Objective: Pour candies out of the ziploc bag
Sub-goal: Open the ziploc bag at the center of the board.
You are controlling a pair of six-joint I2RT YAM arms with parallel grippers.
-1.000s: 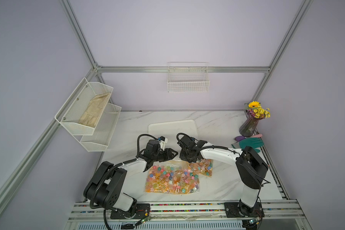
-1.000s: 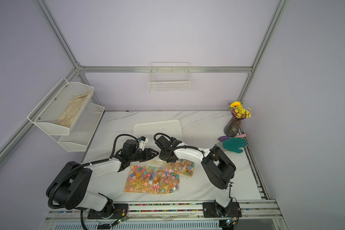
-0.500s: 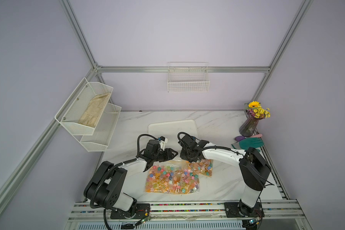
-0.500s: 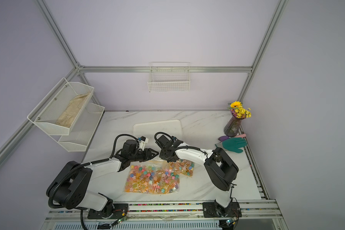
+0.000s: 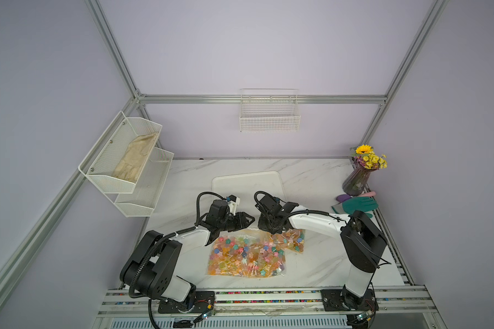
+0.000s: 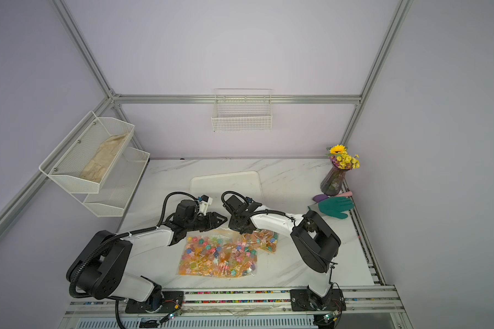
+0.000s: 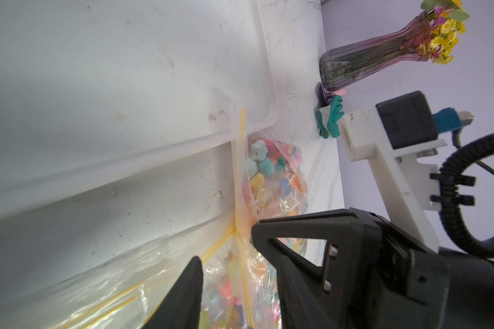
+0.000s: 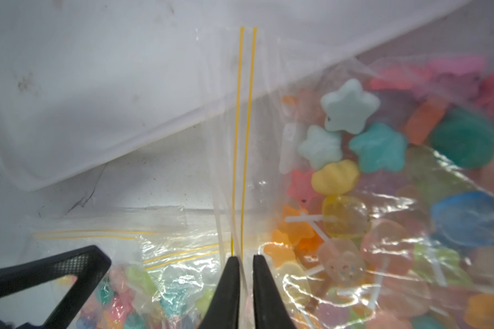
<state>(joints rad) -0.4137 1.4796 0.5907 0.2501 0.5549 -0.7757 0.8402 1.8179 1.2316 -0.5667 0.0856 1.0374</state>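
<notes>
ziploc bag: crinkled clear plastic | candies: matte stars, translucent blocks

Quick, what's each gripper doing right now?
Left gripper: open, holding nothing.
Right gripper: closing on the ziploc bag at its yellow zip strip.

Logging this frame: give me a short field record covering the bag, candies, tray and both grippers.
ziploc bag: lying on the table, zip edge to the left
candies: all inside clear plastic, none spilled
tray: white, holds nothing, just behind the bag
right gripper: jaws closing on the bag's yellow zip strip
left gripper: open, at the bag's zip edge, gripping nothing
task stage: bag not yet lifted, nothing poured
</notes>
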